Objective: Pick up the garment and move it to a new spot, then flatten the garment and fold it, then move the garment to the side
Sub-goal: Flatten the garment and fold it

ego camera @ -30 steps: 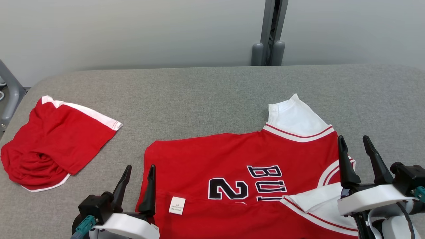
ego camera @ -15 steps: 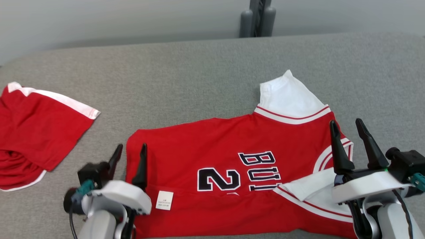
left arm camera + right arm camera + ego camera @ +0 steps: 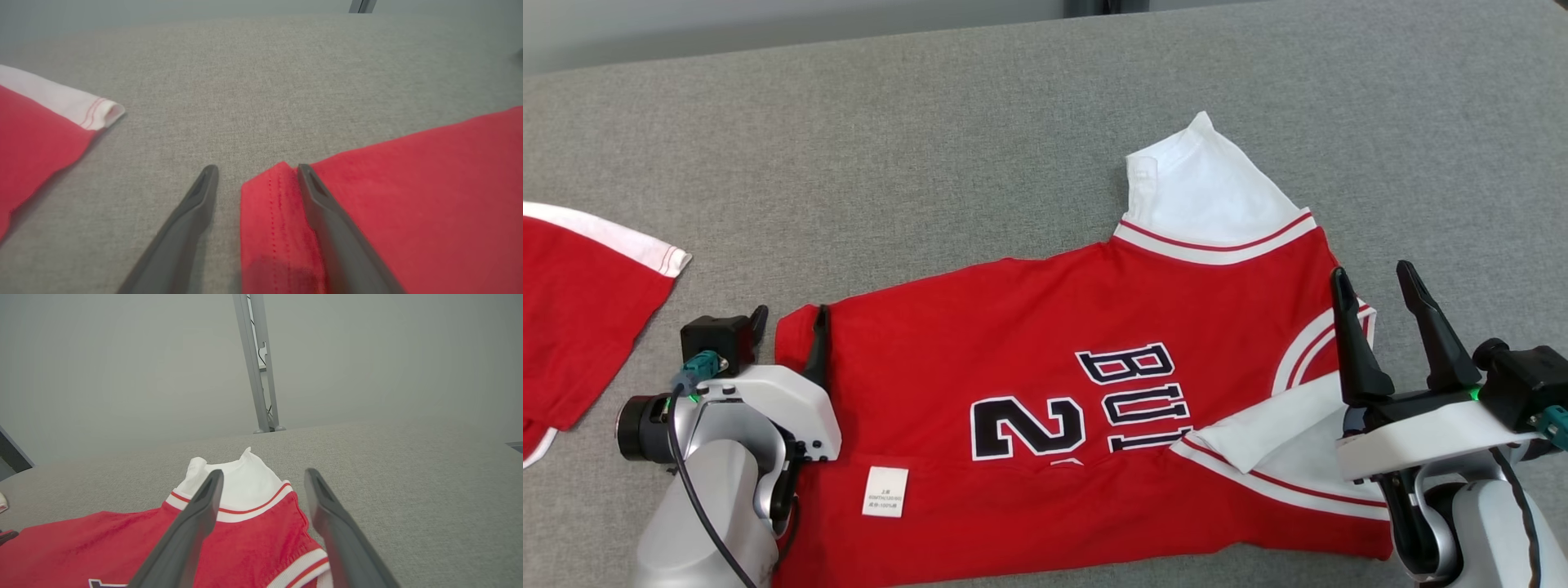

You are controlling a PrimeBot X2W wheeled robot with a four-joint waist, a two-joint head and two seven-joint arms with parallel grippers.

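A red jersey (image 3: 1045,343) with white sleeves and black lettering lies spread on the grey table (image 3: 931,147), folded over along its near edge. My left gripper (image 3: 788,322) is open at the jersey's left hem corner (image 3: 269,204), which lies between its fingers, low on the cloth. My right gripper (image 3: 1380,290) is open above the jersey's right side by the collar trim; in the right wrist view the gripper (image 3: 263,477) hovers over the white sleeve (image 3: 233,477), holding nothing.
Red shorts (image 3: 580,302) with white trim lie at the table's left edge, also in the left wrist view as red cloth with a white band (image 3: 61,98). A grey post (image 3: 259,363) stands behind the table against a pale wall.
The head camera has tilted down, so the whole scene shifted up and left. My left gripper has dropped lower and reached forward onto the jersey's left hem corner. The right gripper holds its place.
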